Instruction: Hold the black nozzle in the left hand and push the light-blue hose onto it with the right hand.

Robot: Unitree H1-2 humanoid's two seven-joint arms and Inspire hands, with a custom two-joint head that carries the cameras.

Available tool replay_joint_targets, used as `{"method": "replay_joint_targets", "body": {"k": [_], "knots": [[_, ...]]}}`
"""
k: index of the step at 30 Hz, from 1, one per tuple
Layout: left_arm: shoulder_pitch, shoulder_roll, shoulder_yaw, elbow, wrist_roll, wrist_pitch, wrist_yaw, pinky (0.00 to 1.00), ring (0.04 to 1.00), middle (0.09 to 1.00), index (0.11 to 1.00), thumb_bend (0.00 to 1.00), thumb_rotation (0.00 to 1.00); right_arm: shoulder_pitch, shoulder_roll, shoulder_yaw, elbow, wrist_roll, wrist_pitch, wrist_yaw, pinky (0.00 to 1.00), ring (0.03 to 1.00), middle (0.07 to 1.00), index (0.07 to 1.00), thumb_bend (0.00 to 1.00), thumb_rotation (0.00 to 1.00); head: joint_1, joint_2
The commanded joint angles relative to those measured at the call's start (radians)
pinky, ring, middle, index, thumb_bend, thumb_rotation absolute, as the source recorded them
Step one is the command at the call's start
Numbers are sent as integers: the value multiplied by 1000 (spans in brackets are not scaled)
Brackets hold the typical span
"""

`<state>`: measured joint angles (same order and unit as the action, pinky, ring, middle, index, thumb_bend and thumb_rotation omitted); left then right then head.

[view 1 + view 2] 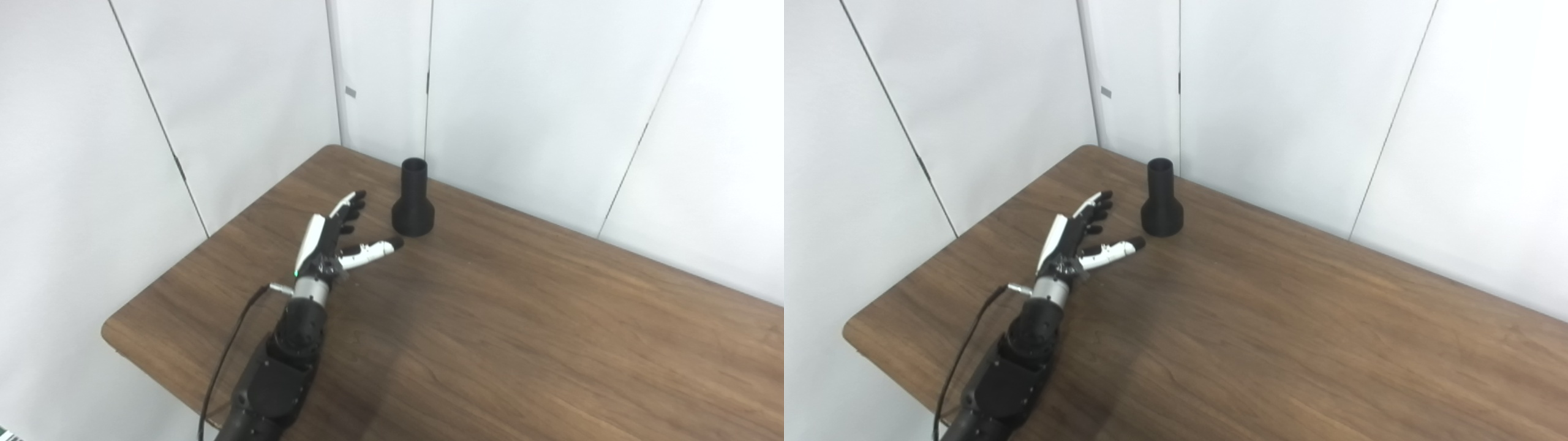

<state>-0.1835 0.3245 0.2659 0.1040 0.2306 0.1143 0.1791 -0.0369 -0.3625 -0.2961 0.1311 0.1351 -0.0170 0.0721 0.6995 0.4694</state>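
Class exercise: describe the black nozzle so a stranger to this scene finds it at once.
Start at the wooden table's far corner, where the white wall panels meet. The black nozzle stands upright there, just beyond the open left robot hand: narrow neck above, flared base below.

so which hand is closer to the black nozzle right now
Left. The left hand is open on the table, just short of the black nozzle, its thumb tip almost at the flared base without touching. The right hand is not in view.
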Motion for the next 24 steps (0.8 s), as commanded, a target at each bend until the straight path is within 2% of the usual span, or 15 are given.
{"method": "replay_joint_targets", "body": {"k": [1, 8, 12, 13, 14, 15, 16, 19, 24], "knots": [[-47, 30, -3, 2, 34, 3, 31, 815, 866, 868, 904, 1000, 431, 22, -18, -10, 34, -13, 30, -18, 591, 691, 706, 671, 342, 374, 0, 0], [-81, 51, -24, 42, 91, 78, 52, 748, 835, 875, 892, 1000, 451, 24, -14, -7, 32, -20, 30, -25, 597, 694, 709, 671, 349, 387, -9, -4], [-94, 67, -41, 76, 102, 130, 32, 718, 834, 883, 917, 1000, 444, 25, -10, -10, 29, -14, 33, -28, 597, 692, 705, 664, 361, 381, -13, -6], [-96, 73, -47, 77, 95, 144, 16, 843, 887, 907, 939, 1000, 434, 25, -10, -9, 27, -16, 33, -28, 598, 693, 705, 665, 360, 394, -15, -7], [-97, 80, -56, 75, 92, 160, -1, 843, 887, 907, 939, 1000, 434, 26, -11, -8, 26, -16, 33, -28, 598, 693, 705, 665, 360, 394, -15, -7], [-97, 85, -63, 73, 89, 171, -13, 936, 944, 929, 952, 1000, 444, 26, -11, -7, 26, -16, 33, -27, 599, 693, 705, 666, 358, 399, -15, -7], [-99, 96, -77, 72, 90, 188, -33, 967, 964, 936, 957, 1000, 448, 26, -11, -7, 24, -16, 37, -29, 599, 693, 705, 666, 358, 400, -15, -7], [-105, 123, -113, 69, 96, 233, -73, 997, 994, 960, 969, 1000, 467, 27, -8, -8, 18, -19, 44, -34, 597, 693, 706, 668, 353, 399, -27, -7], [-121, 146, -165, 66, 114, 273, -107, 1000, 980, 959, 965, 1000, 492, 34, -7, -7, 9, -12, 38, -34, 594, 691, 704, 664, 351, 384, -45, -1]]}}
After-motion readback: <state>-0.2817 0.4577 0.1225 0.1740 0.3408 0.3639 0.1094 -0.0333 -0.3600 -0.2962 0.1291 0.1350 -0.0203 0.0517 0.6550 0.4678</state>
